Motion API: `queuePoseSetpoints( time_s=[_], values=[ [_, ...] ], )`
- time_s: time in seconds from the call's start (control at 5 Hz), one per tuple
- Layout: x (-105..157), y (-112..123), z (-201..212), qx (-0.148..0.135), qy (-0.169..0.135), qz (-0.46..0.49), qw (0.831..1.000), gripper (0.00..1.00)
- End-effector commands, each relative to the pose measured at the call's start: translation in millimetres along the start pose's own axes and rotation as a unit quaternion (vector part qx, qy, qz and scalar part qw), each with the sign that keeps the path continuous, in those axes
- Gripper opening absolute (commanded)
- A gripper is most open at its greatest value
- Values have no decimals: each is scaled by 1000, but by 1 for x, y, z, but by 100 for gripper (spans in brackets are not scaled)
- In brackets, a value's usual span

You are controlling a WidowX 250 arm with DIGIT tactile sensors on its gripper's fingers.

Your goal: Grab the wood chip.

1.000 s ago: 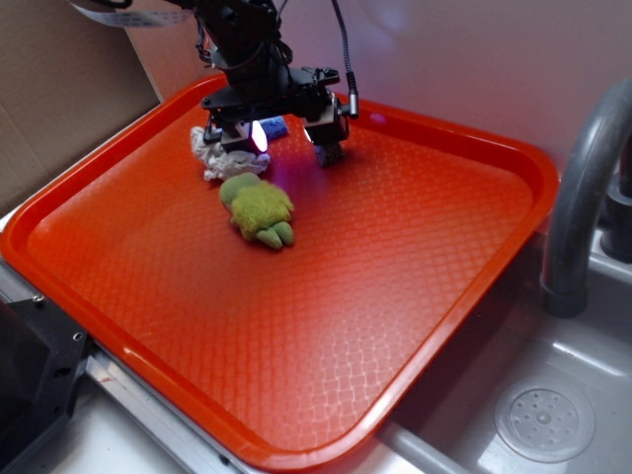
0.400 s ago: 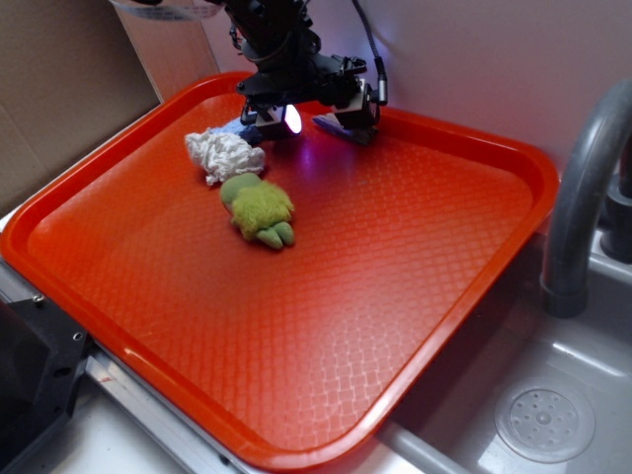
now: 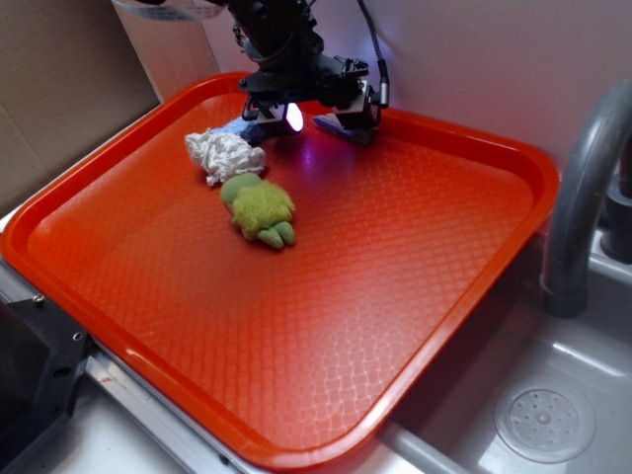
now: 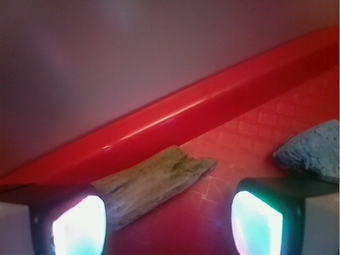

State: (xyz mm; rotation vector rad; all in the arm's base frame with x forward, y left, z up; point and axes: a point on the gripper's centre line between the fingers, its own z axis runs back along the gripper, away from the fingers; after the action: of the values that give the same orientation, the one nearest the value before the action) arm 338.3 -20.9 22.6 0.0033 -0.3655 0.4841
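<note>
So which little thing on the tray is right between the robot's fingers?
The wood chip, brown and rough, by the tray's rim. The blue block sits off to one side.

We see the claw (image 3: 314,117) low over the far edge of the orange tray (image 3: 415,257), close to the pale wall behind. Its two fingers stand apart, one of them lit by a bright pinkish glow. A dark wedge, the wood chip (image 3: 348,126), lies on the tray at the claw's left finger; whether they touch we cannot tell. Just left of the claw and slightly nearer us lies a white lumpy wad (image 3: 223,153). Nearer still sits a green plush toy (image 3: 259,209), touching the wad. Well off to the right rises a grey faucet (image 3: 578,188) above a sink drain (image 3: 544,423).
</note>
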Motion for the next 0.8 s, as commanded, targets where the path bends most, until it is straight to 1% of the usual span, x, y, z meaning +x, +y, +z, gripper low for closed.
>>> queuePoseSetpoints(
  time_s=[0.0,0.2,0.4,0.6],
  values=[
    [2,3,-16,17,28,-16,999,100],
    [-6,13,-18,7,62,-26,998,100],
    [-19,29,-5,-22,103,-49,993,100],
    [-37,35,18,-31,110,-74,991,100]
  ],
)
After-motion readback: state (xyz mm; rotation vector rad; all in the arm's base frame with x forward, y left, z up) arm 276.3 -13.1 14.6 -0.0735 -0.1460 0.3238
